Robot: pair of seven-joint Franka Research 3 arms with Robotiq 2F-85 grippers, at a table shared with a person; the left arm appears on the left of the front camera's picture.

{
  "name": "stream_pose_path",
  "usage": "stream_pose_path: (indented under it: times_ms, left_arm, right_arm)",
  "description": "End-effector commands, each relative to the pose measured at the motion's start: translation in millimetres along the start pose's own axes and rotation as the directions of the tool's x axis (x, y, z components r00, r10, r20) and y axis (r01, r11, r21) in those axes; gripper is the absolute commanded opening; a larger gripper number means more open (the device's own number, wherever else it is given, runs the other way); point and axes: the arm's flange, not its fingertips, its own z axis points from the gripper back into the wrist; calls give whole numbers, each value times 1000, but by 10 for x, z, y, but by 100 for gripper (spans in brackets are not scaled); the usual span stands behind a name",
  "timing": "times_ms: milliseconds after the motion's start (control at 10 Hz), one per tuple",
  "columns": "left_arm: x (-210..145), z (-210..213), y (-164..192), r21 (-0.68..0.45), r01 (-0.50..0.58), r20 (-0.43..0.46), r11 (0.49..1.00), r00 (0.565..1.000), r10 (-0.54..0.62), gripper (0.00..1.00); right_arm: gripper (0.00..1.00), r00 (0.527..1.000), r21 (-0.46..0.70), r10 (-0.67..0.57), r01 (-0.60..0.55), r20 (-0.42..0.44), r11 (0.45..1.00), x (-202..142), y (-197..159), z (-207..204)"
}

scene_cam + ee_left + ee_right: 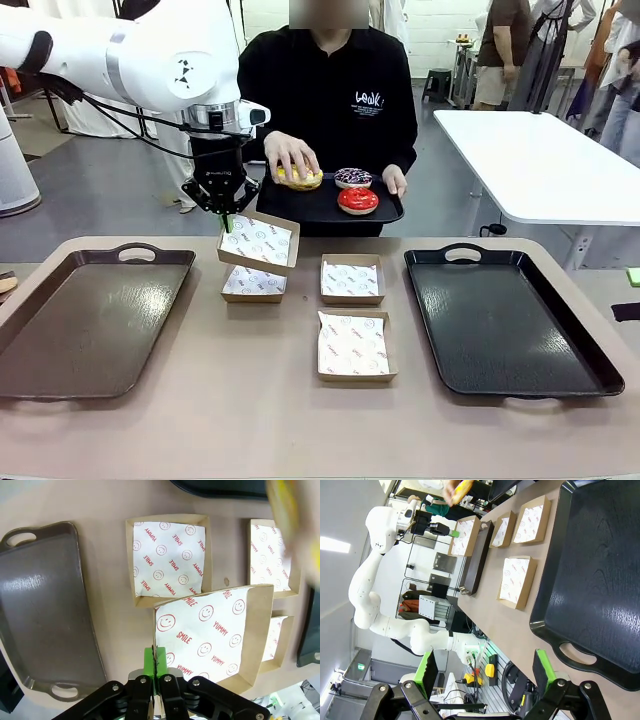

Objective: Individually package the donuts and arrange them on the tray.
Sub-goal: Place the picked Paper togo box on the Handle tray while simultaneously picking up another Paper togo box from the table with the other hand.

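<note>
- Your left fingers (pixel 152 662) are pinched fully shut on one wall of a cardboard box (pixel 259 241), holding it lifted and tilted above the table (pixel 200 430).
- Your right fingers (pixel 429 669) stand wide apart with nothing in them, near the black tray (pixel 500 310).
- The donuts are off the table: the purple sprinkled donut (pixel 353 177) and the red donut (pixel 358 200) sit on a dark tray (pixel 310 203) that the person holds at the far side. The person's hand (pixel 291 155) holds up the yellow one.
- Main risk: the grip takes only a thin wall, probably with the paper liner, though the wrist view is too tight to be sure. A donut's weight could swing or tear the box free.
- The tilt matters too: a donut set in could slide to the low side or out.
- The held box hangs just above another box (pixel 253 283); lowering straight down could land on it or shove it.
- Watch the person's hand near the fingers; a sudden move risks a collision.
- The brown tray (pixel 90 320) is nearest for placing.
</note>
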Motion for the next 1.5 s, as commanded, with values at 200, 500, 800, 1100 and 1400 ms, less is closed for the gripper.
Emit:
stream_pose_path:
  times_ms: [200,500,800,1100,1400]
  left_arm:
    - [-49,11,29,3,-4,-1,1000,1000,4,0]
    - [-49,11,29,3,-4,-1,1000,1000,4,0]
    - [-49,11,29,3,-4,-1,1000,1000,4,0]
    - [-49,11,29,3,-4,-1,1000,1000,4,0]
    - [-49,11,29,3,-4,-1,1000,1000,4,0]
  right_arm:
    - [100,1000,22,16,-17,15,1000,10,-16,-13]
    - [100,1000,22,16,-17,15,1000,10,-16,-13]
    - [100,1000,22,16,-17,15,1000,10,-16,-13]
    - [100,1000,22,16,-17,15,1000,10,-16,-13]
    - [100,1000,22,16,-17,15,1000,10,-16,-13]
